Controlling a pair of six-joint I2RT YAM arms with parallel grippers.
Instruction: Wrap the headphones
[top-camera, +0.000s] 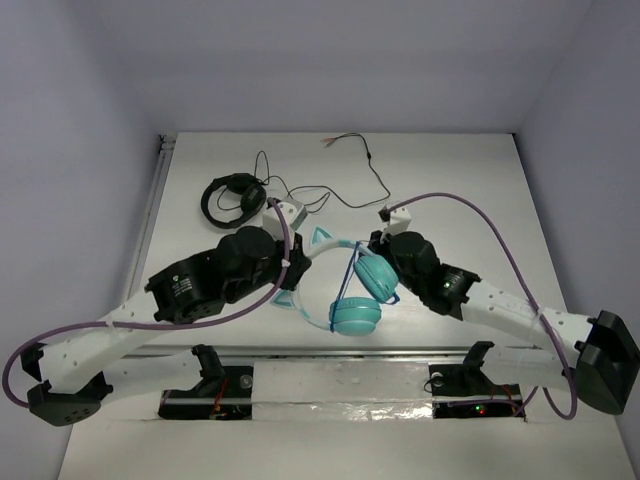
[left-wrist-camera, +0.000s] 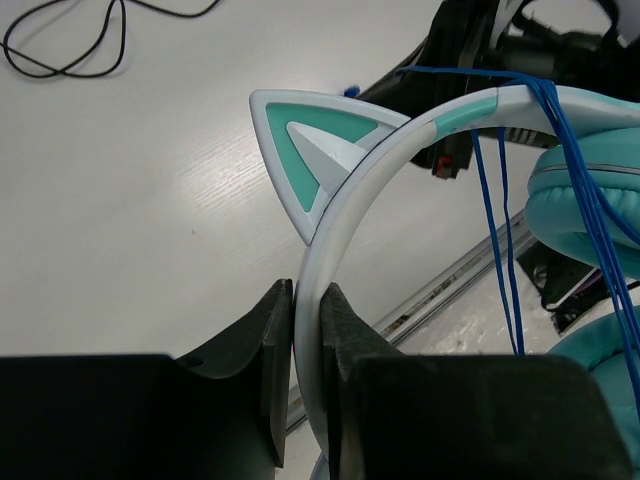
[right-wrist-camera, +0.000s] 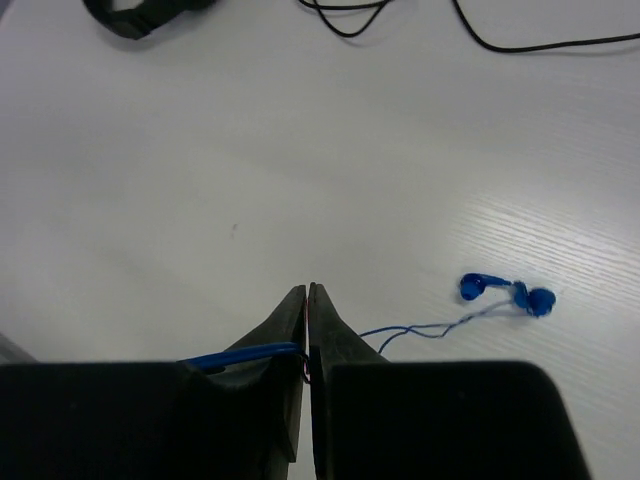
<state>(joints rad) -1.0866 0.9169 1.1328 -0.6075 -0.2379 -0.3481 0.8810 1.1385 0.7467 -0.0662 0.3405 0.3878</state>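
Left wrist: left gripper (left-wrist-camera: 308, 300) clamped on the headphones (left-wrist-camera: 318, 260) at the pale headband, below a cat ear. Right gripper (right-wrist-camera: 308, 295) pinched shut on the blue cable (right-wrist-camera: 250, 352). Headphones lie between both arms.

White table (top-camera: 450, 180) with black headphones (top-camera: 248, 196)

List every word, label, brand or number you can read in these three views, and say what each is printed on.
None can be read.
A small pale mark on the left arm: too small to read.
No lettering shows on the headphones, the cable, the table, the left end effector or the right end effector.
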